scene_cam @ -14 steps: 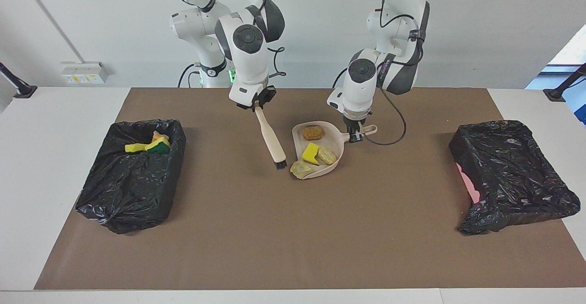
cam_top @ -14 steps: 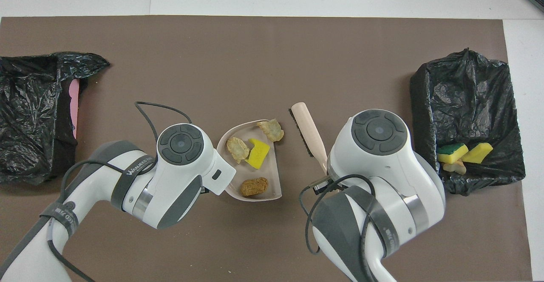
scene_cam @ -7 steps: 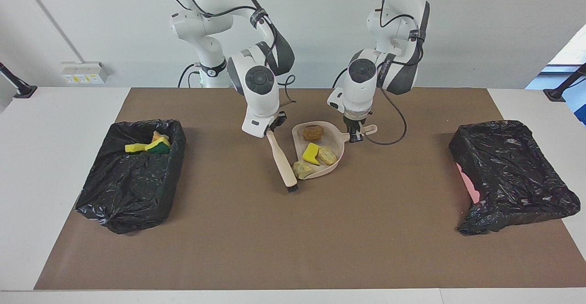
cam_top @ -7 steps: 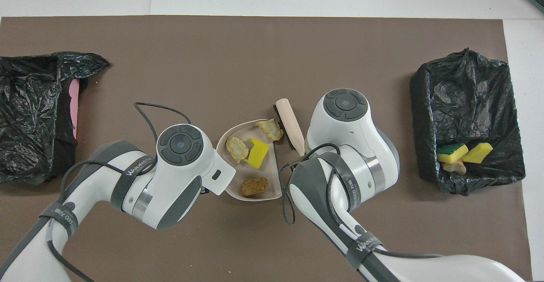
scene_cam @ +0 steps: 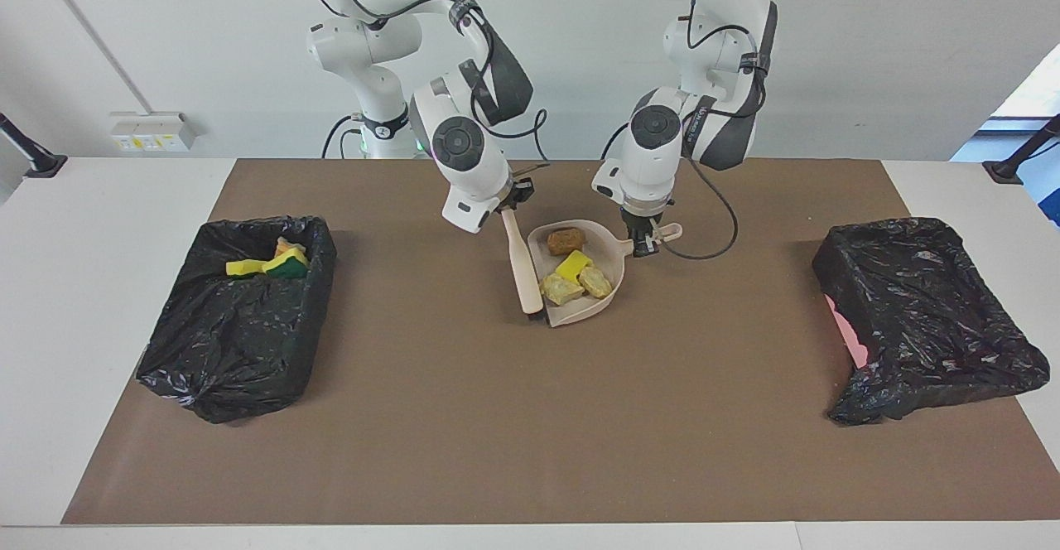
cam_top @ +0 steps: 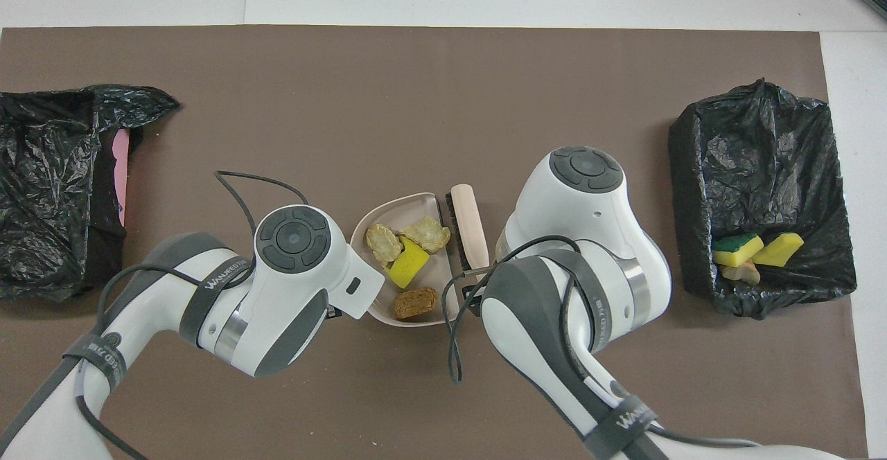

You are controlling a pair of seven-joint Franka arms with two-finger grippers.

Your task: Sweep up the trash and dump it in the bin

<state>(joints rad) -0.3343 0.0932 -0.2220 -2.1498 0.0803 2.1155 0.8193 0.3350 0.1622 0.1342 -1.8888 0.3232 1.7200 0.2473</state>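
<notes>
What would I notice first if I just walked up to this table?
Probably the beige dustpan mid-table with four scraps in it: a yellow sponge piece, two pale foam chunks and an orange-brown lump. The left gripper holds its handle, and the right gripper holds a hand brush along the pan's open edge. A black-bagged bin at the right arm's end already holds sponge scraps.

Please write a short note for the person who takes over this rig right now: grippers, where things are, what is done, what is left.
Left gripper: shut on the dustpan handle, pan on the mat.
Right gripper: shut on the brush, which lies along the pan's open edge.
Done: four scraps are in the pan; three scraps lie in the bin at the right arm's end.
Left: lift the pan and dump it in a bin. The second bin looks empty.
</notes>
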